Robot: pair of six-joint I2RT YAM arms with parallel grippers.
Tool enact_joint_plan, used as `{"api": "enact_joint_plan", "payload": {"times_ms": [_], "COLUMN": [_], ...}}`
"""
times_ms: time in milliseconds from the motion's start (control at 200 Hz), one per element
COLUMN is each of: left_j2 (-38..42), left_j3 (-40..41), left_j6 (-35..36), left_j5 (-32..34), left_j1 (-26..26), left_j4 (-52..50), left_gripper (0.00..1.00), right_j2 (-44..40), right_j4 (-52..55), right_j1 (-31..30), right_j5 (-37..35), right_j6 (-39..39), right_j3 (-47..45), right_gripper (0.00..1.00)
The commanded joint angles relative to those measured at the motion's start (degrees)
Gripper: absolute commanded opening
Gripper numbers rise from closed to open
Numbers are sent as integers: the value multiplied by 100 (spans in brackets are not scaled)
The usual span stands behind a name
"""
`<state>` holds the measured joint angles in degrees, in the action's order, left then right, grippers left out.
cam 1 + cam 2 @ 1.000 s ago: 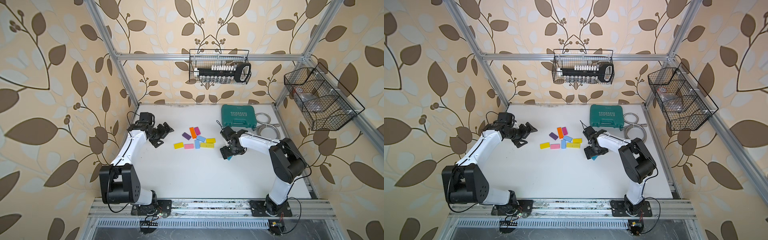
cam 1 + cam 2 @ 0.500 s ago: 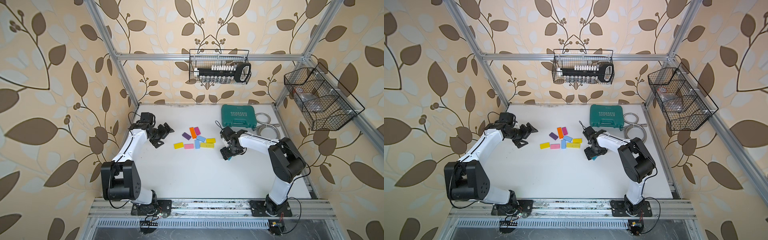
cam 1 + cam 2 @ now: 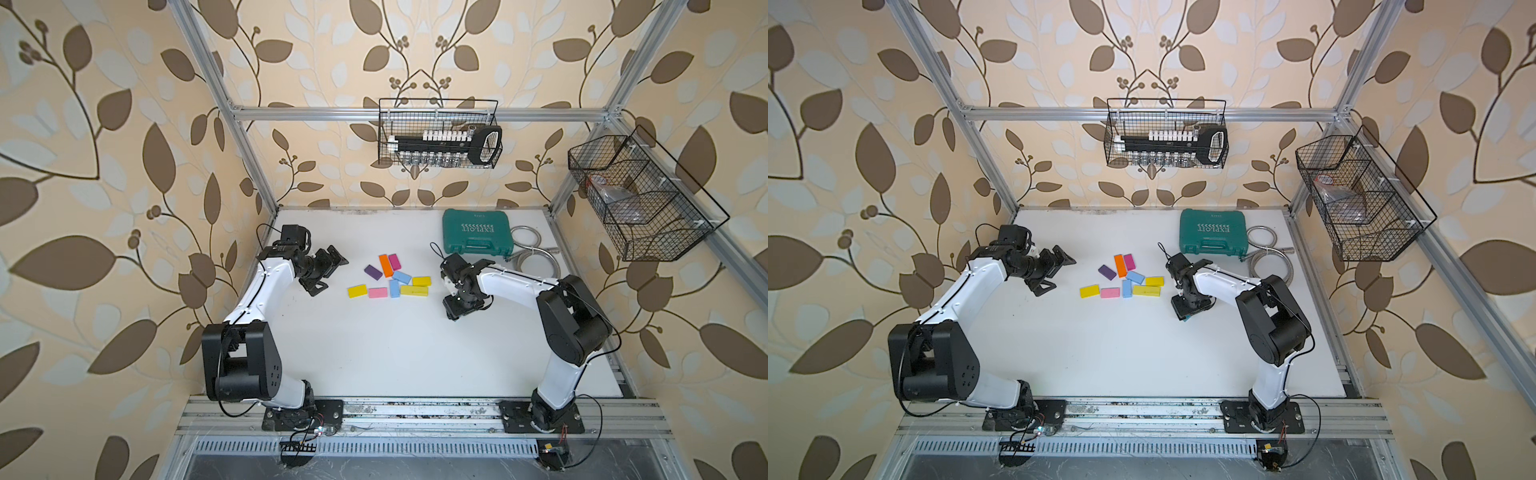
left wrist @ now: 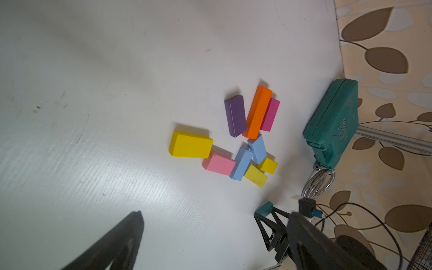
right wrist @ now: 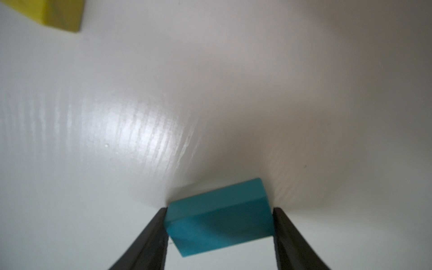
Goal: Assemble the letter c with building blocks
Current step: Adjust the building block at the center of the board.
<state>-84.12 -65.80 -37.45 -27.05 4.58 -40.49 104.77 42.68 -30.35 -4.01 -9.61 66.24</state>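
Jaws of the right gripper (image 5: pixel 219 209) are closed on the teal block (image 5: pixel 219 217), one black finger against each short end. The block sits tilted between them, low over the white surface (image 3: pixel 374 353); whether it touches the surface I cannot tell. In a top view only a sliver of teal shows under that gripper.

Jaws of the left gripper (image 3: pixel 328 274) stand wide apart and hold nothing, hovering over the left part of the surface.

The other building blocks lie flat in a loose cluster between the two grippers, well apart from the teal one. The orange bar (image 3: pixel 385 266) and the magenta block (image 3: pixel 394 262) lie side by side, touching, with the purple block (image 3: pixel 373 272) just beside the orange. Nearer the camera, a yellow block (image 3: pixel 357 291), a pink block (image 3: pixel 377 292), a light blue block (image 3: pixel 394 288) and a long yellow bar (image 3: pixel 414 290) form a rough row. A second light blue block (image 3: pixel 402 277) and a small yellow block (image 3: pixel 421 281) lie just behind it.

A green tool case (image 3: pixel 476 232) lies at the far side, a coiled metal hose (image 3: pixel 530 259) beside it.
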Motion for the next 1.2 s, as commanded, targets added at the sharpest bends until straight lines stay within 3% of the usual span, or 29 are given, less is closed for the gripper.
{"api": "enact_joint_plan", "payload": {"times_ms": [0,215,580,830,1200], "left_j2": [106,368,408,394,388], "left_j3": [-6,229,253,269,269], "left_j6": [43,-20,-58,-61,-78], "left_j5": [-31,-29,-99,-125,-116], "left_j1": [32,25,14,3,-6], "left_j4": [-3,94,155,173,181], "left_gripper": [99,99,99,99,99], "right_j2": [-51,-320,-534,-479,-264], "right_j4": [111,-106,-675,-670,-790], "right_j1": [-6,-42,-94,-122,-129], "right_j5": [80,33,-191,-484,-343], "right_j6": [-247,-1072,-3144,-3716,-4263], "right_j3": [64,-58,-416,-377,-355], "right_gripper": [56,52,50,50,53]}}
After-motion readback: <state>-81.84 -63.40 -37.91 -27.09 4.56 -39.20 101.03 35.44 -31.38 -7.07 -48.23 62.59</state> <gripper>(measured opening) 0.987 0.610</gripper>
